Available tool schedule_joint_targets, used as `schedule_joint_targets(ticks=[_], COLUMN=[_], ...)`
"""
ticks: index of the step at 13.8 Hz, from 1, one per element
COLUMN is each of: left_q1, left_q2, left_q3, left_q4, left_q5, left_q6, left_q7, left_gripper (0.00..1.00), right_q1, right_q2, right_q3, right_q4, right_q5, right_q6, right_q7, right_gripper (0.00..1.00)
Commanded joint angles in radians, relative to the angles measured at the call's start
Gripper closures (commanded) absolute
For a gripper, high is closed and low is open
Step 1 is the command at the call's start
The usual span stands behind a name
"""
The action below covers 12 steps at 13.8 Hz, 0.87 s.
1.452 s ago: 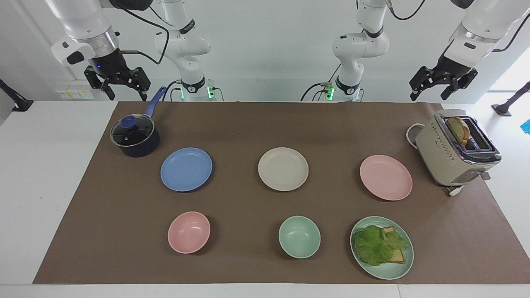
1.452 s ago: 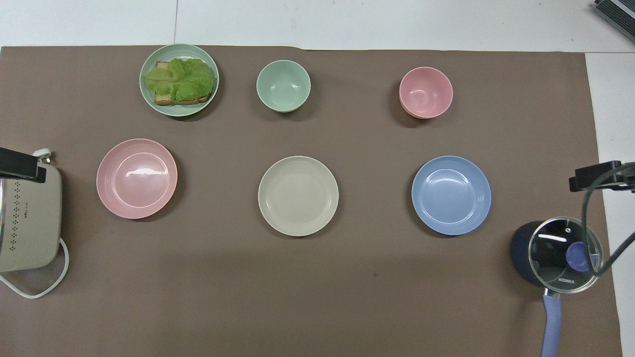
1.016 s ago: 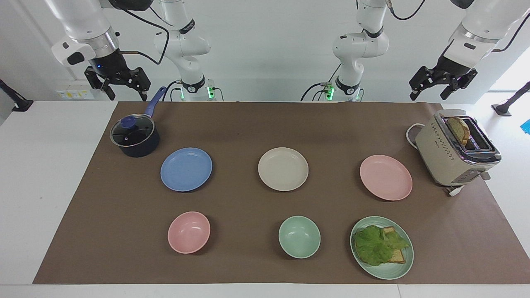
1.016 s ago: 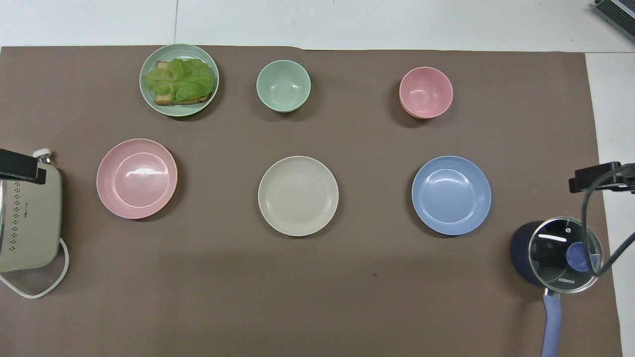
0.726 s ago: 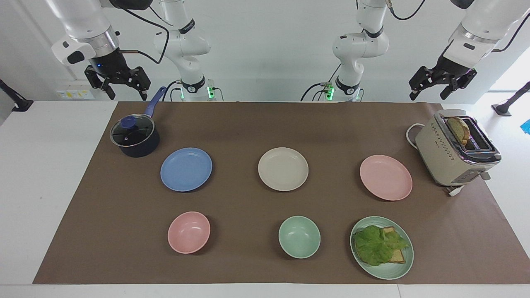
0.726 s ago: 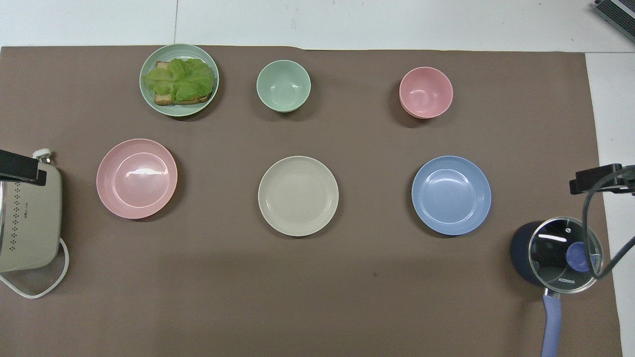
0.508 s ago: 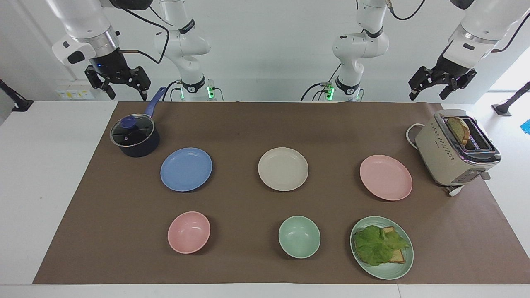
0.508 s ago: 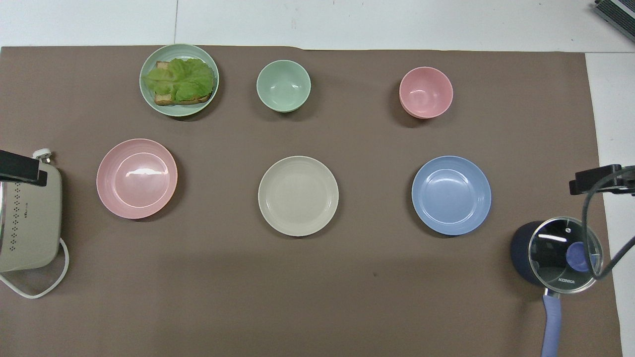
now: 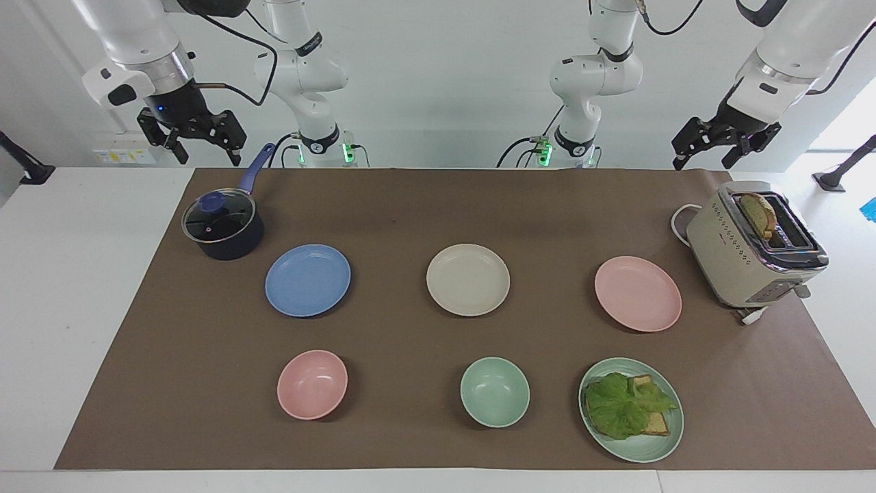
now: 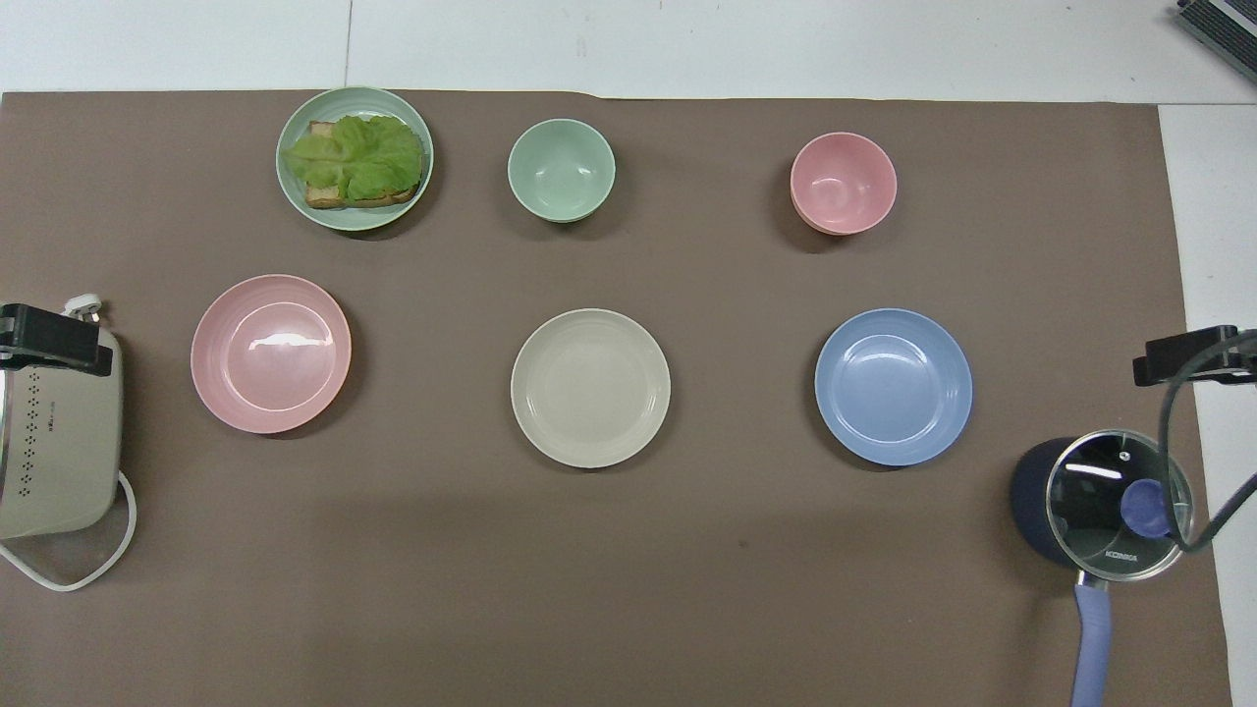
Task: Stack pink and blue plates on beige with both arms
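Brown mat point(image 9: 424, 205); 3 plates apart

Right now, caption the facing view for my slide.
Blue plate, beige plate, pink plate unstacked; right gripper and left gripper raised, open.

- Bright, even light falls from above my table; soft shadows hug each dish.
- Glare streaks the pink plate point(image 10: 271, 353); both views sharp.

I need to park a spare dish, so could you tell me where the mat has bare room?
Bare mat runs between the beige plate and the robots, from toaster to saucepan. Bowls and plates crowd the rest.
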Motion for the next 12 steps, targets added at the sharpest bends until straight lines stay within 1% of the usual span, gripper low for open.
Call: schedule_joint_targets(ticks=[1,4,7,10,12], left_q1=[0.005,0.027,0.059,0.069,0.094], left_q2=[-0.028,-0.020,-0.014,0.029,0.069], left_q3=[0.008,0.008,0.008,0.009,0.008], left_q4=[-0.113,-0.211,-0.284,-0.342,-0.357], left_q5=[0.008,0.008,0.010,0.010,0.010], left_q6=[0.115,0.222,0.311,0.403,0.445], left_q7=[-0.005,-0.004,0.001,0.040,0.056], left_gripper=[0.00,0.00,0.00,0.00,0.00], right_q1=[-0.008,-0.008,-0.008,-0.008,-0.008], right_q2=[-0.024,-0.026,-0.026,-0.028,-0.028], right_q3=[0.003,0.003,0.003,0.003,0.003], right_q4=[-0.027,-0.030,-0.032,-0.037,-0.038], right_q5=[-0.013,-0.013,-0.013,-0.011,-0.011], right_q6=[0.015,0.014,0.012,0.014,0.014], right_q7=[-0.020,-0.020,-0.020,-0.018,-0.018], right_gripper=[0.00,0.00,0.00,0.00,0.00])
